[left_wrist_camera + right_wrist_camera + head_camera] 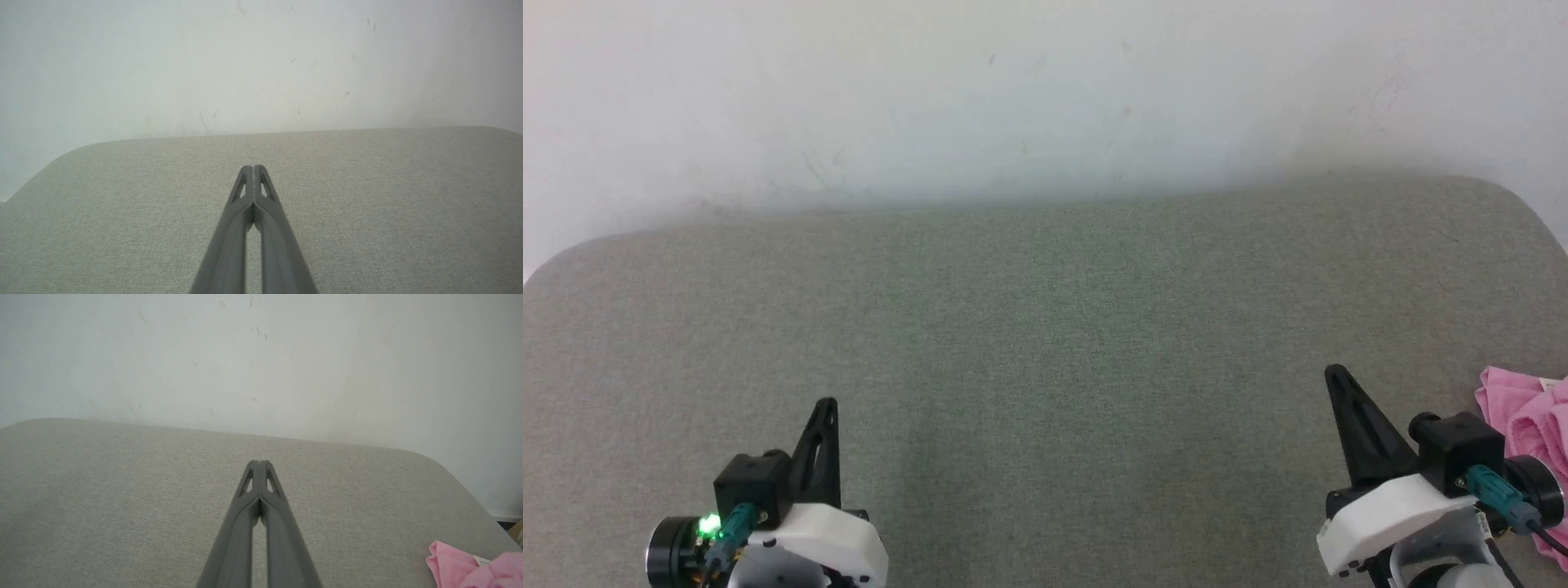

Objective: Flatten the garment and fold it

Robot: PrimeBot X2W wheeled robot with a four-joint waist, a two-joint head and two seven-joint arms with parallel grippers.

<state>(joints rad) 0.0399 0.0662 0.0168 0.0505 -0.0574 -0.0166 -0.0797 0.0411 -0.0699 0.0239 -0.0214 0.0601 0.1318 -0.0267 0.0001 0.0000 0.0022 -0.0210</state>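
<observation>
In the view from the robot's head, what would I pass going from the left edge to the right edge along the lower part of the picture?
left gripper → grey fabric surface → right gripper → pink garment, cut off by the right edge.

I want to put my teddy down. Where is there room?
The grey fabric surface is bare between the left gripper and right gripper and up to the white wall. It's crowded only at the right edge, where the pink garment lies bunched.
</observation>
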